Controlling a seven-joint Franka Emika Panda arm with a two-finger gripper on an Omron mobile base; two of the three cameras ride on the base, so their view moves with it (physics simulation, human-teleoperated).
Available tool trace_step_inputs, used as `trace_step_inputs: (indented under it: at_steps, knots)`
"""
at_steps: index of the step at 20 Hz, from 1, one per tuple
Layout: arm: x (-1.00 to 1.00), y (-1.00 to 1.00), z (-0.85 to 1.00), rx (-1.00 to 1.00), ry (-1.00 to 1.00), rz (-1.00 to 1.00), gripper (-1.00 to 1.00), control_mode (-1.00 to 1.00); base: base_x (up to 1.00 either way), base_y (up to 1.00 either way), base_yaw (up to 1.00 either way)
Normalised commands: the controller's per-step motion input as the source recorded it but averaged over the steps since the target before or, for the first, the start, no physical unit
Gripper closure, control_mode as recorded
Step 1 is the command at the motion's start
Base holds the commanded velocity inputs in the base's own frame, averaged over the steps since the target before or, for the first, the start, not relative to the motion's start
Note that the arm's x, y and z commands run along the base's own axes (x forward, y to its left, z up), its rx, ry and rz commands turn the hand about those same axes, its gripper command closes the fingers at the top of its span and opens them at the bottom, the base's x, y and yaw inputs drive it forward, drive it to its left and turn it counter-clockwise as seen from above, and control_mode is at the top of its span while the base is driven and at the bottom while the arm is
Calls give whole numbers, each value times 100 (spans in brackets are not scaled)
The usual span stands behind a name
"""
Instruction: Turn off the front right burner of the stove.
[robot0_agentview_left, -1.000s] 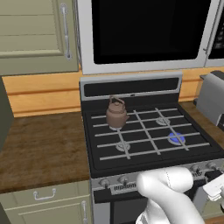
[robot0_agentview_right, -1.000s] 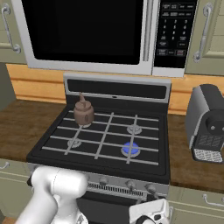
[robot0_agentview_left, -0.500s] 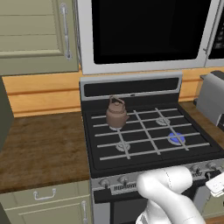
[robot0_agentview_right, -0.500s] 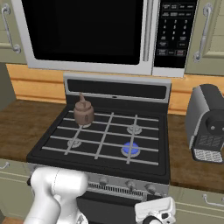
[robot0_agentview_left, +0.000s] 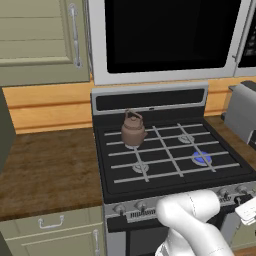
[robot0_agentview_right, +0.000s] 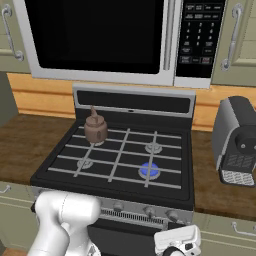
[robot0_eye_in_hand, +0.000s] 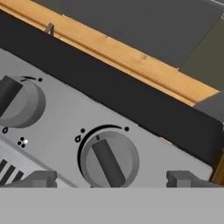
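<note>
Gripper (robot0_eye_in_hand: 111, 178) spread wide at bottom of frame, fingertips flanking the knob (robot0_eye_in_hand: 109, 159), lined up because the front right burner (robot0_agentview_right: 149, 170) burns blue.

Kitchen bkgd: dark wood bench (robot0_agentview_left: 50, 165) L & R of range; pale-wood backsplash strip (robot0_agentview_left: 47, 107) along wall; big silver microwave (robot0_agentview_right: 100, 37) w/ black window overhead, keypad panel (robot0_agentview_right: 198, 35) at its R; sage-green upper cabinets (robot0_agentview_left: 37, 40) w/ silver bar handles; matching lower drawers (robot0_agentview_left: 50, 227) under bench; grey coffee machine on R bench; brown kettle (robot0_agentview_left: 133, 129) at rear L; light even, no hard shadows.
</note>
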Motion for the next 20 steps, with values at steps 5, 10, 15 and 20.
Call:
trace_step_inputs:
  at_steps: [5,10,15,20]
  knots:
    - [2,2,8,0,0,0,-100,-100,0,0,0]
    - [0,24,28,-1,-5,0,-100,-100,0,0,0]
    - [0,2,4,0,-1,0,-100,-100,0,0,0]
    - [3,0,-12,0,0,0,-100,-100,0,0,0]
